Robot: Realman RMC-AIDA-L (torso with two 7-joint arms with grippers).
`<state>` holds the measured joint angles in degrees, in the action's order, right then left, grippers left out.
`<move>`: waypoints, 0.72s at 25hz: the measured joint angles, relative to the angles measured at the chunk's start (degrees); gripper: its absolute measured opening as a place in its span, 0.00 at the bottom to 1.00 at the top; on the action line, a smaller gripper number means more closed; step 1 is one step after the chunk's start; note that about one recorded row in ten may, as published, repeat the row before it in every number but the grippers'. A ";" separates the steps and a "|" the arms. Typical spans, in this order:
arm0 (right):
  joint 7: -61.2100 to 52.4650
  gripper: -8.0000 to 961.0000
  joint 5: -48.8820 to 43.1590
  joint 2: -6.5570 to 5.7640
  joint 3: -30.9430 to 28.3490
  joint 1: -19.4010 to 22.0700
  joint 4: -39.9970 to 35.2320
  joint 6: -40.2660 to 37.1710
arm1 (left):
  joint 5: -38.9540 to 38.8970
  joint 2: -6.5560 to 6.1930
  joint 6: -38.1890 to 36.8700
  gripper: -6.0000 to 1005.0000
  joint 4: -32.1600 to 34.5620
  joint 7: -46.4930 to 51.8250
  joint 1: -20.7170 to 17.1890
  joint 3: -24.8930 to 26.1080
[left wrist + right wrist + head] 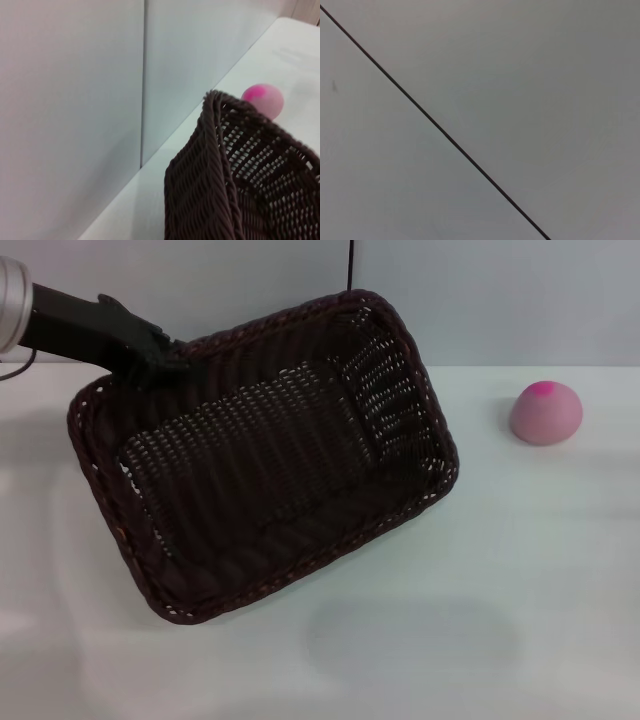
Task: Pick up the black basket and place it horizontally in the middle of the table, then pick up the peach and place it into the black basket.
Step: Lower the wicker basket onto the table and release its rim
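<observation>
Pinching black basket rim: left end effector | white table | peach apart | grey wall

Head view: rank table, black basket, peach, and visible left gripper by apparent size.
1. table
2. black basket, tilted and possibly lifted nearer the camera, so it may look oversized
3. left gripper, at the basket's far-left rim
4. peach, fairly close to the gripper in size

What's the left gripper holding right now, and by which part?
The left gripper holds the black basket by its braided rim on the far long side, near the left corner. The basket is tilted, apparently lifted. The peach lies untouched.
</observation>
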<state>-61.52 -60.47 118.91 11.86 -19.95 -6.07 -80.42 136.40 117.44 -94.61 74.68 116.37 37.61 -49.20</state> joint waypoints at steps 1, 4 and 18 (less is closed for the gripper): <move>0.00 0.49 0.00 0.00 0.00 0.00 0.00 0.00 | -0.63 -0.11 -0.31 0.21 0.32 -0.32 -0.17 0.17; 0.00 0.49 0.01 0.00 0.00 -0.15 0.00 0.01 | -2.28 -0.63 -1.57 0.20 1.12 -1.33 -0.33 0.99; 0.00 0.49 0.10 0.00 0.00 -0.05 0.04 0.79 | -10.91 -3.48 -10.45 0.20 -0.99 -7.42 2.82 2.57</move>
<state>-61.52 -60.37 118.91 11.86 -20.00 -6.03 -79.62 125.49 113.96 -105.06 73.69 108.95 40.43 -46.64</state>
